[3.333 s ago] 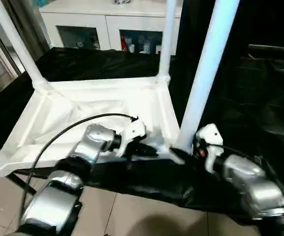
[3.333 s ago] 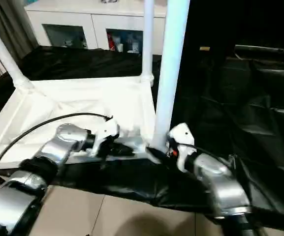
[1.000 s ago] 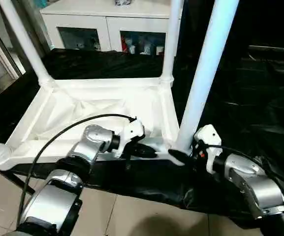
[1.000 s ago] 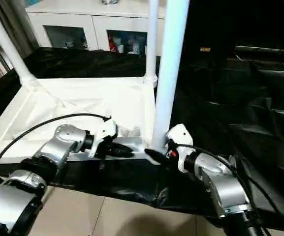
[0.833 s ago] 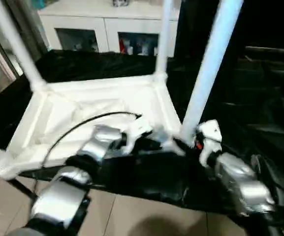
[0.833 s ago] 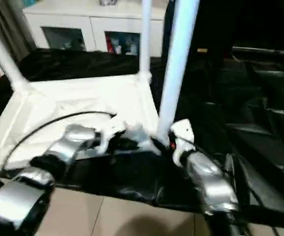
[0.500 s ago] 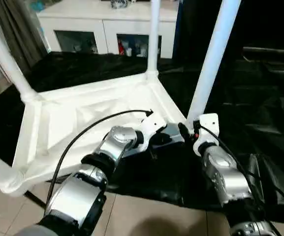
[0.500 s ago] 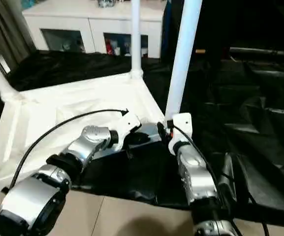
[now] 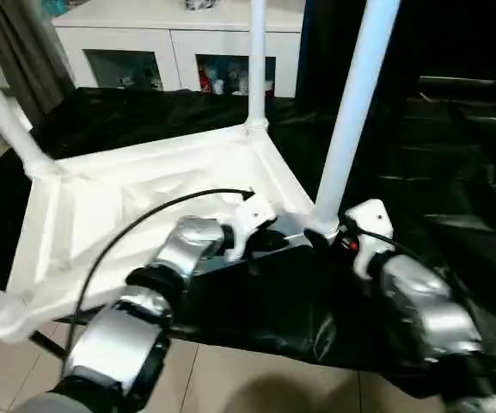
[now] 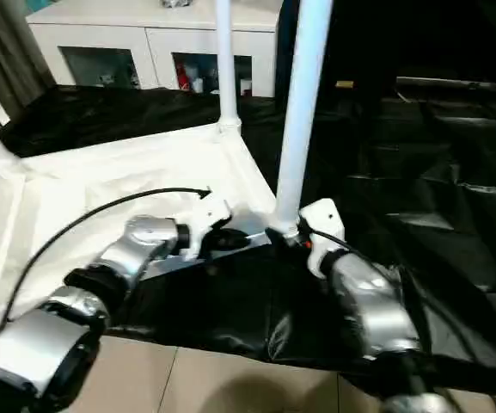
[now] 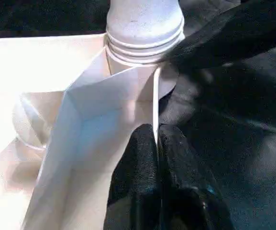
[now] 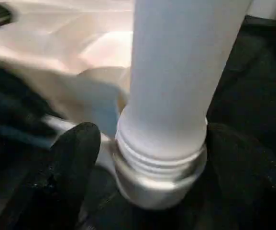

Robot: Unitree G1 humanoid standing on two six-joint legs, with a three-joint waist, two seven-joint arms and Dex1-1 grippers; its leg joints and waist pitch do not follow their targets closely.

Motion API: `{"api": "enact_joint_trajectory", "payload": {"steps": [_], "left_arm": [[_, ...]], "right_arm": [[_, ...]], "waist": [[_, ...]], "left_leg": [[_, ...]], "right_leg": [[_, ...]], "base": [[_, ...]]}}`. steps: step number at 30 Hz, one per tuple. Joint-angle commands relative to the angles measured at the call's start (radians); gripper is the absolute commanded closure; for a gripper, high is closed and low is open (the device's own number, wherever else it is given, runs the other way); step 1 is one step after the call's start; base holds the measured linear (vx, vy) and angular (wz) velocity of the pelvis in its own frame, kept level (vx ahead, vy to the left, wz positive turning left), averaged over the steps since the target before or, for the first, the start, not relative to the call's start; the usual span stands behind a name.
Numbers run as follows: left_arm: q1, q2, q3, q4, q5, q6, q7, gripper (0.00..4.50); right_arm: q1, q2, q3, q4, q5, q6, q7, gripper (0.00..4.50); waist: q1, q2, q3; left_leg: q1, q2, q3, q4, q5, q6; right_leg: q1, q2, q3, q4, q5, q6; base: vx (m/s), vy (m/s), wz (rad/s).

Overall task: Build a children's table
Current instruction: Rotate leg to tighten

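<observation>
Two claws tend the upturned children's table (image 9: 101, 206), centre-left in the head view. The left claw (image 11: 157, 132) is pinched onto its rim (image 11: 155, 96). The right claw (image 12: 157, 148) is spread wide astride the near leg (image 9: 351, 112), seemingly loose. Pin the rim firmly and seat that leg square.

I can't read any text, label, brand or number anywhere in these views.

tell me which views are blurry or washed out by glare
Right wrist view: soft all over, the table leg and the right gripper's fingers smeared. Left wrist view: sharp on the left gripper's fingers, but the table top washes out to white. Left eye view: mostly clear, the right forearm slightly smeared.
</observation>
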Motion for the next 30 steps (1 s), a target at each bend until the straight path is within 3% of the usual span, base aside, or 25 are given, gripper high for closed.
{"api": "enact_joint_trajectory", "payload": {"steps": [1,8,20,21,24,25,30], "left_arm": [[0.028,0.009,0.003,-0.019,-0.031,-0.021,-0.092,4.5],[0.069,0.075,-0.005,-0.07,-0.064,-0.013,-0.299,4.5],[0.096,0.097,-0.014,-0.132,-0.082,0.029,-0.397,4.5],[0.097,0.098,-0.013,-0.138,-0.08,0.032,-0.402,4.5],[0.096,0.098,-0.012,-0.14,-0.077,0.03,-0.394,4.5],[0.096,0.098,-0.011,-0.14,-0.077,0.03,-0.392,4.5],[0.102,0.102,-0.014,-0.152,-0.077,0.038,-0.391,4.5]], "right_arm": [[0.017,-0.016,0.068,-0.065,0.036,0.024,0.13,0.74],[0.043,-0.073,0.069,-0.124,0.079,0.08,0.232,0.74],[0.039,-0.087,0.114,-0.127,0.044,0.076,0.273,0.74],[0.036,-0.09,0.119,-0.119,0.039,0.072,0.274,0.98],[0.028,-0.086,0.114,-0.103,0.042,0.068,0.27,0.98],[0.025,-0.083,0.111,-0.1,0.045,0.068,0.267,1.3],[0.018,-0.079,0.111,-0.089,0.041,0.061,0.267,1.6]], "waist": [[0.009,-0.026,-0.05],[0.017,-0.022,-0.047],[0.044,-0.024,-0.05],[0.045,-0.024,-0.05],[0.046,-0.028,-0.049],[0.046,-0.027,-0.049],[0.045,-0.027,-0.048]], "left_leg": [[-0.006,0.03,-0.008,-0.054,-0.186,0.135],[-0.002,0.036,-0.006,-0.059,-0.219,0.111],[0.003,0.039,-0.001,-0.058,-0.186,0.094],[0.002,0.039,-0.002,-0.058,-0.181,0.093],[0.002,0.038,-0.002,-0.058,-0.182,0.091],[0.001,0.037,-0.001,-0.057,-0.18,0.091],[0.001,0.036,-0.001,-0.058,-0.182,0.089]], "right_leg": [[0.057,-0.052,0.033,-0.067,-0.24,-0.228],[0.053,-0.052,0.034,-0.068,-0.283,-0.23],[0.05,-0.055,0.038,-0.057,-0.225,-0.24],[0.051,-0.055,0.037,-0.057,-0.224,-0.238],[0.05,-0.055,0.037,-0.059,-0.243,-0.23],[0.051,-0.055,0.037,-0.058,-0.242,-0.229],[0.051,-0.054,0.037,-0.06,-0.254,-0.223]], "base": [[0.0,0.0,0.0],[0.0,0.0,0.0],[0.0,0.0,0.0],[0.0,0.0,0.0],[0.0,0.0,0.0],[0.0,0.0,0.0],[0.0,0.0,0.0]]}}
